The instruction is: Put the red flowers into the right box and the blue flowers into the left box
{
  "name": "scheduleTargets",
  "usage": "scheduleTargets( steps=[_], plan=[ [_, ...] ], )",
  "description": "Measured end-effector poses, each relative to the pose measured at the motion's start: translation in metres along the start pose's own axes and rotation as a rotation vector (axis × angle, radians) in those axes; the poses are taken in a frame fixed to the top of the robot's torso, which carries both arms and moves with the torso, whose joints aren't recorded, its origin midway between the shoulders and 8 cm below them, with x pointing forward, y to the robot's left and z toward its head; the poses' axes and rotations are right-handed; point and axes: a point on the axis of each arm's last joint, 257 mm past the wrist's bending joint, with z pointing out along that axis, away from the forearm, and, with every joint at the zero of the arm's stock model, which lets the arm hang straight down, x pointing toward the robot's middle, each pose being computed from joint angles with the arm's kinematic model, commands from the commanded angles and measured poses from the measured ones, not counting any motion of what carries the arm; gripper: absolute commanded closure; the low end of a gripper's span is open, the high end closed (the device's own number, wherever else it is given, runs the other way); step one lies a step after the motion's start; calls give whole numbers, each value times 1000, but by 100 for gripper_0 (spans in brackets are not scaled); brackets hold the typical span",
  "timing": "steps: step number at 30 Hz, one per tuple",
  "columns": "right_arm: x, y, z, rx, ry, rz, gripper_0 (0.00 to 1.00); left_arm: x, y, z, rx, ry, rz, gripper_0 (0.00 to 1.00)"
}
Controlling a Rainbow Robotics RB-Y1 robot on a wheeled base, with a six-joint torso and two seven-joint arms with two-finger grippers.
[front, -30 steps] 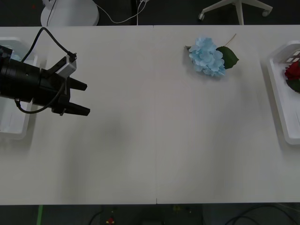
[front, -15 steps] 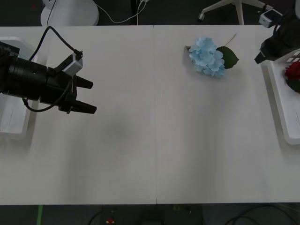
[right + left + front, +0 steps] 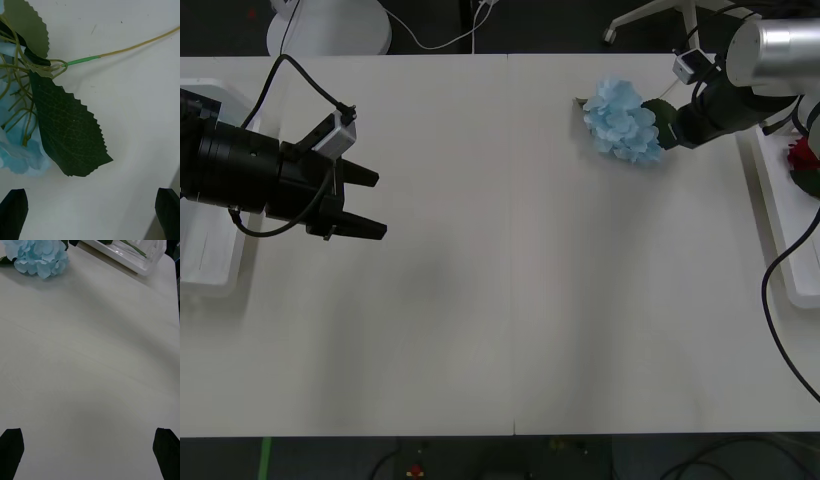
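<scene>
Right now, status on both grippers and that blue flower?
Right gripper open, over the blue flower leaf. Left gripper open, idle near the left box. Flower on table, ungrasped. Nothing in the way.

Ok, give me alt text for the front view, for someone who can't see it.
A fluffy pale-blue artificial hydrangea lies on the white table, with the right gripper reaching in at its green leaves. The left gripper hovers open above the table's left side, beside the left white slotted plastic tray; a red rose lies in the right white plastic tray.
</scene>
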Motion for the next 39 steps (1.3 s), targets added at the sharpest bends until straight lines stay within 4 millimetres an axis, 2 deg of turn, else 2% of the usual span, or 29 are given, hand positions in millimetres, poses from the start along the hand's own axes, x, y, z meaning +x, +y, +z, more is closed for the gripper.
scheduleTargets(
  steps=[8,14,17,18,19,20,23,24,29,31,36,39],
  plan=[
    [-17,26,9,-16,-44,-20,2,0,0,0,0,0,0,0],
    [-25,36,16,-14,-79,-21,2,0,0,0,0,0,0,0],
    [-21,39,20,-16,-75,-14,18,0,0,0,-1,0,0,0],
    [-20,39,21,-16,-73,-13,33,0,0,0,-1,0,0,0],
    [-20,40,22,-17,-71,-12,39,0,0,0,-1,0,0,0],
    [-19,40,22,-18,-70,-12,54,0,0,0,-1,0,0,0],
    [-19,40,23,-17,-69,-13,84,0,0,0,-1,0,0,0],
    [-19,40,23,-17,-69,-13,91,0,0,0,-1,0,0,0],
    [-16,40,24,-16,-63,-13,100,0,0,0,-1,0,0,0],
    [-11,41,25,-18,-45,-20,100,0,0,0,-1,0,0,0],
    [17,56,27,-62,61,-40,100,0,0,0,-1,0,0,0],
    [32,76,24,-137,120,-12,100,0,0,0,-1,0,0,0]
  ],
)
